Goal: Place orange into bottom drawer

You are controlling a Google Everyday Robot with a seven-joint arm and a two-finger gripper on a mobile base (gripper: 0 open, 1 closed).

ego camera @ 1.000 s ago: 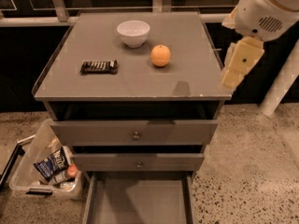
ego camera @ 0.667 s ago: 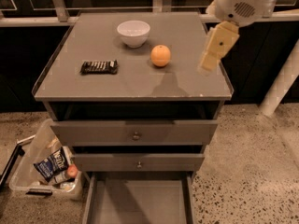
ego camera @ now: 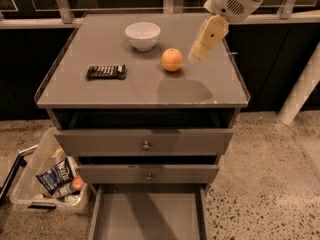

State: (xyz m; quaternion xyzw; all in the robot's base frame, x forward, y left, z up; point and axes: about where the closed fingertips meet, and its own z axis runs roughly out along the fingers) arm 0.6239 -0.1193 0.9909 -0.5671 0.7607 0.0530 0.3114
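Note:
The orange (ego camera: pixel 172 59) rests on the grey cabinet top (ego camera: pixel 145 86), right of centre and just in front of the white bowl (ego camera: pixel 143 35). My gripper (ego camera: pixel 196 57) hangs from the white arm at the upper right, its cream fingers pointing down-left. It is above the top, just right of the orange and apart from it. The bottom drawer (ego camera: pixel 148 217) is pulled out at the bottom of the view, its flat grey floor bare.
A dark snack bar (ego camera: pixel 105 72) lies on the left of the cabinet top. Two drawer fronts with round knobs (ego camera: pixel 145 145) sit above the open drawer. A clear bin (ego camera: pixel 50 180) with packets stands on the floor at the left. A white post (ego camera: pixel 302 86) stands at the right.
The arm has swung left across the cabinet top, bringing the gripper from beyond the right edge to just beside the orange. The orange, bowl and snack bar have not moved.

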